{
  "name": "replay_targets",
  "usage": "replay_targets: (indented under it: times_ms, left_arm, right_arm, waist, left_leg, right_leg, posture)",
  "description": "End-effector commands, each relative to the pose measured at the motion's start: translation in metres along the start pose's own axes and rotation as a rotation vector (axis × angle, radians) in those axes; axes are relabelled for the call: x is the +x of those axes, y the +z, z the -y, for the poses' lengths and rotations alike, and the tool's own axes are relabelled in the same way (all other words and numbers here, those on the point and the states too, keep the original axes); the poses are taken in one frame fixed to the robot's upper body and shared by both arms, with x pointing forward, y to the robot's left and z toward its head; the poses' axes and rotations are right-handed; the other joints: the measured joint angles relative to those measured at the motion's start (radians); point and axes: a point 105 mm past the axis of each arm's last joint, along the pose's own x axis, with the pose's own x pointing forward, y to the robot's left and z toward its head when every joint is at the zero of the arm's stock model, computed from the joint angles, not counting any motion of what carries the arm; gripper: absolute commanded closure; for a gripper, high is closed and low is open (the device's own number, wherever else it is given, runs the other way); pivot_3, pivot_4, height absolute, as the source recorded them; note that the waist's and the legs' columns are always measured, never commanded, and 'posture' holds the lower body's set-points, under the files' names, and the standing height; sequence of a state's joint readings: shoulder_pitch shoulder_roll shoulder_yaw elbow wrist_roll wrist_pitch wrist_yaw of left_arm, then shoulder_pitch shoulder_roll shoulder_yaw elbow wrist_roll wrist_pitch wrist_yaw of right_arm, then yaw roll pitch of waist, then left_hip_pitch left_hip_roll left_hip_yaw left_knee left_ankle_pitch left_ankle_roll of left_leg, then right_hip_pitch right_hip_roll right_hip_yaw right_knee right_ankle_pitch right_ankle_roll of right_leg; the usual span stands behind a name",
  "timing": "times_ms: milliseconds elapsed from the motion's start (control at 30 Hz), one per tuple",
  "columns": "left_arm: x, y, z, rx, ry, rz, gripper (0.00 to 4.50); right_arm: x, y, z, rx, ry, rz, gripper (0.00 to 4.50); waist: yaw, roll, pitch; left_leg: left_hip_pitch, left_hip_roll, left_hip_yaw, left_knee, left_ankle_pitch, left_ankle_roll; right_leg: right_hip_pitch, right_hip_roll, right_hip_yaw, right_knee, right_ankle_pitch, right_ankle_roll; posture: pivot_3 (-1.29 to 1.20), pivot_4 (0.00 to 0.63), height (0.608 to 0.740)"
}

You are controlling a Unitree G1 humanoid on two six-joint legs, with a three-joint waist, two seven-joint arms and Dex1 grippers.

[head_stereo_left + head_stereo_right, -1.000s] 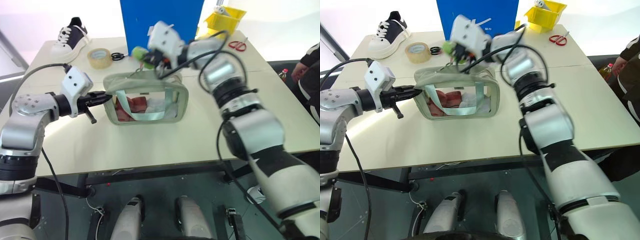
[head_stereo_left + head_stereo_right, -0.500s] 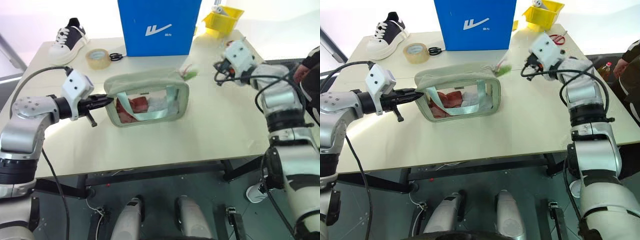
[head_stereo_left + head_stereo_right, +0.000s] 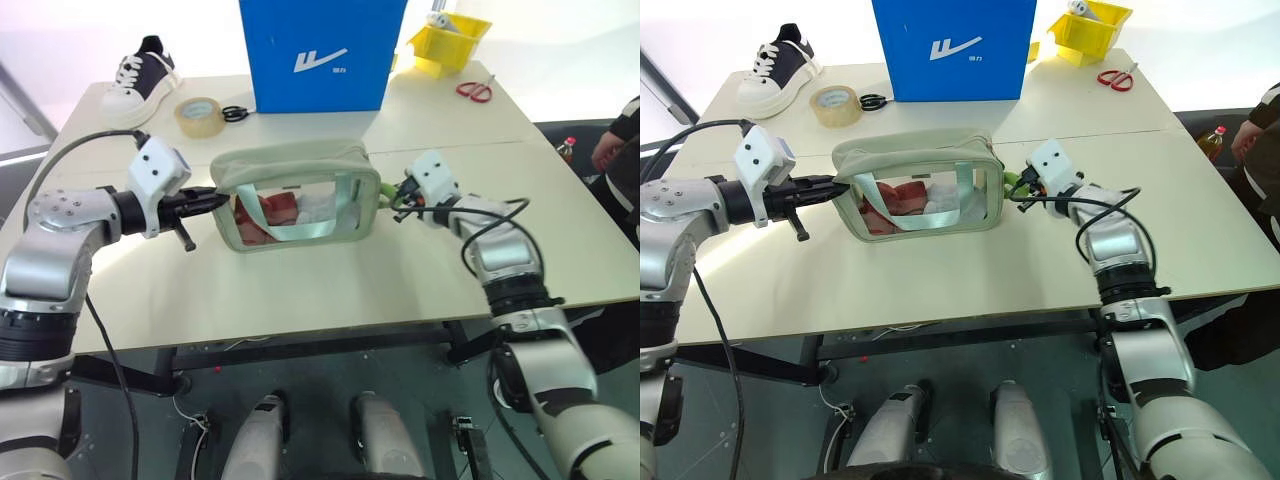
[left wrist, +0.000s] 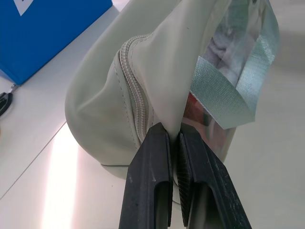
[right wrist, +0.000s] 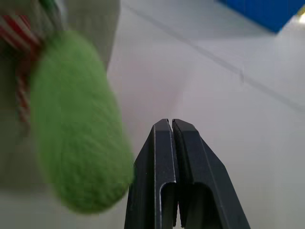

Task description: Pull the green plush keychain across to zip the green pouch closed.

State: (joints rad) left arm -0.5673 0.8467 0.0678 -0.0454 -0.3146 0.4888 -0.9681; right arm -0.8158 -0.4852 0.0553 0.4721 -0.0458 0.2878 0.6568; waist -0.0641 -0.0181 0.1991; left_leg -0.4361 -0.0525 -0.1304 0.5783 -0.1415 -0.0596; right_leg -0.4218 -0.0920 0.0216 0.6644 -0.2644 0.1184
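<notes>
Two grippers sit at opposite ends of the green pouch [image 3: 297, 196], mid-frame on the surface [image 3: 300, 280]. Left gripper [image 4: 174, 138] has jaws pinching the pouch's end fabric beside the zip, at the frame-left end. Right gripper [image 5: 171, 125] has jaws pressed together on nothing. The green plush keychain [image 3: 1011, 181] hangs just beside it at the pouch's frame-right end, not held, w/ a red-white striped bit next to it.

Risks, as I judge them:
- Zip looks run across already, but the far end isn't clear enough to call fully shut; a small gap may remain.
- If the right gripper goes back for the keychain w/ jaws shut, it'll just shove the fuzzy charm aside. It needs to spread first.
- A pull on the charm w/ the left pinch slipping off thin fabric would drag the whole pouch toward frame right instead of moving the slider.
- The right arm's cable loops close to the pouch end and could snag the charm.

Containers:
- Pouch: red and white items show thru the clear window, w/ a mint strap across it.
- Yellow bin [image 3: 447, 40], upper right: something pale inside, can't tell what.
- Blue box [image 3: 320, 50], top centre: contents hidden.
</notes>
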Motion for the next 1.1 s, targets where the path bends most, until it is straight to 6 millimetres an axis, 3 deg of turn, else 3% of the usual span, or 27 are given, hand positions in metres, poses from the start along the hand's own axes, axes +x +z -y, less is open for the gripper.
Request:
replay_targets:
  times_ms: [33, 133, 200, 367, 500, 800, 900, 1100]
  left_arm:
    - [-0.006, 0.01, -0.006, 0.047, 0.026, 0.013, 4.5]
    - [-0.006, 0.009, -0.004, 0.044, 0.023, 0.012, 4.5]
    - [-0.006, 0.008, -0.004, 0.043, 0.024, 0.012, 4.5]
    - [-0.005, 0.008, -0.005, 0.041, 0.023, 0.013, 4.5]
    - [-0.003, 0.009, -0.006, 0.044, 0.021, 0.014, 4.5]
    - [-0.001, 0.01, -0.005, 0.048, 0.017, 0.017, 4.5]
    - [-0.002, 0.012, -0.005, 0.046, 0.018, 0.02, 4.5]
    - [-0.003, 0.01, -0.006, 0.046, 0.026, 0.016, 4.5]
  right_arm:
    - [-0.018, 0.019, 0.015, -0.117, 0.038, 0.027, 4.44]
    - [-0.038, 0.019, 0.035, -0.171, 0.078, -0.004, 3.54]
    - [-0.049, 0.023, 0.041, -0.172, 0.127, -0.006, 2.46]
    - [-0.06, 0.042, 0.024, -0.12, 0.299, 0.057, 0.06]
    - [-0.044, 0.054, 0.006, -0.098, 0.329, 0.104, 0.06]
    - [-0.017, 0.031, -0.001, -0.123, 0.272, 0.028, 0.06]
    - [-0.019, 0.034, 0.003, -0.137, 0.272, 0.036, 0.92]
    - [-0.019, 0.04, 0.01, -0.139, 0.25, 0.057, 3.98]
  waist:
    - [0.001, 0.0, 0.0]
    - [0.001, 0.0, 0.0]
    - [0.0, 0.0, 0.0]
    - [-0.006, 0.0, 0.0]
    - [-0.005, 0.0, 0.0]
    - [0.005, 0.0, 0.0]
    - [0.004, 0.0, 0.0]
    - [0.004, 0.0, 0.0]
  left_leg:
    - [0.0, 0.0, 0.0, 0.0, 0.0, 0.0]
    - [0.0, 0.0, 0.0, 0.0, 0.0, 0.0]
    - [0.0, 0.0, 0.0, 0.0, 0.0, 0.0]
    - [0.001, 0.001, 0.0, 0.0, -0.001, 0.001]
    - [0.001, 0.001, 0.0, 0.0, -0.001, 0.001]
    - [0.001, 0.0, 0.0, 0.0, -0.001, 0.001]
    - [0.001, 0.0, 0.0, 0.0, -0.001, 0.001]
    - [0.001, 0.0, 0.0, 0.0, -0.001, 0.001]
  right_leg:
    - [0.0, 0.0, 0.0, 0.0, 0.0, 0.0]
    - [0.0, 0.0, 0.0, 0.0, 0.0, 0.0]
    - [0.0, 0.0, 0.0, 0.0, 0.0, 0.0]
    - [0.001, 0.0, 0.0, 0.0, 0.0, 0.0]
    - [0.001, 0.0, 0.0, 0.0, 0.0, 0.0]
    - [0.002, 0.0, 0.0, -0.001, 0.0, 0.0]
    - [0.002, 0.0, 0.0, -0.001, 0.0, 0.0]
    - [0.002, 0.0, 0.0, -0.001, 0.0, 0.0]
  posture:
    - [0.0, 0.15, 0.74]
    - [0.0, 0.15, 0.74]
    - [0.0, 0.15, 0.74]
    - [0.0, 0.15, 0.74]
    - [0.0, 0.15, 0.74]
    - [0.0, 0.15, 0.74]
    - [0.0, 0.15, 0.74]
    - [0.0, 0.15, 0.74]
